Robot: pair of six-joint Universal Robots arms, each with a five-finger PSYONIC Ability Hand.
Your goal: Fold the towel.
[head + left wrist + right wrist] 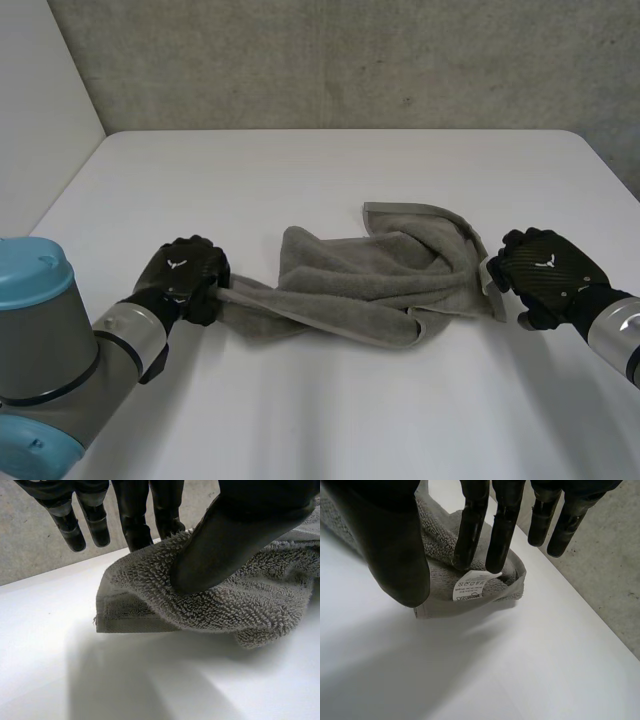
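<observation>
Head view looks down on the table point(330, 400); both wrist views sit close at the towel point(370, 285) ends

Open table point(330, 170) around towel point(370, 285)

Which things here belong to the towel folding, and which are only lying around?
For the job: towel, left hand pinching one end and right hand open at the other.
Only surroundings: white table, grey wall behind it.

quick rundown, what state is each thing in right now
towel: bunched, not folded neatly, lying on the table
left hand: shut on one end of the towel
right hand: open at the opposite corner
label: exposed at the right hand's fingertips
</observation>
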